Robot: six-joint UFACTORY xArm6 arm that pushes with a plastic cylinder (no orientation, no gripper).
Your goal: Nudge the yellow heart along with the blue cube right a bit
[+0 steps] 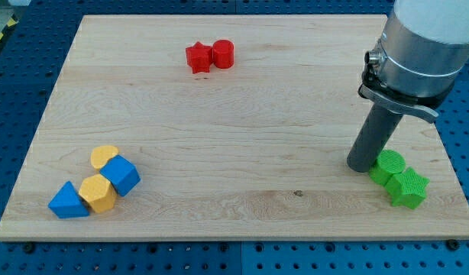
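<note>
The yellow heart (104, 157) lies at the view's lower left, touching the blue cube (122, 175) just below and to its right. A yellow hexagon block (98, 192) and a blue triangle block (68, 202) sit against them, lower left. My tip (362, 166) rests on the board far to the view's right, right beside the green cylinder (388, 166), well away from the heart and the cube.
A green star (409, 188) touches the green cylinder at the lower right, near the board's edge. A red star (198, 57) and a red cylinder (223, 54) sit together at the view's top centre. The wooden board (242, 122) lies on a blue perforated table.
</note>
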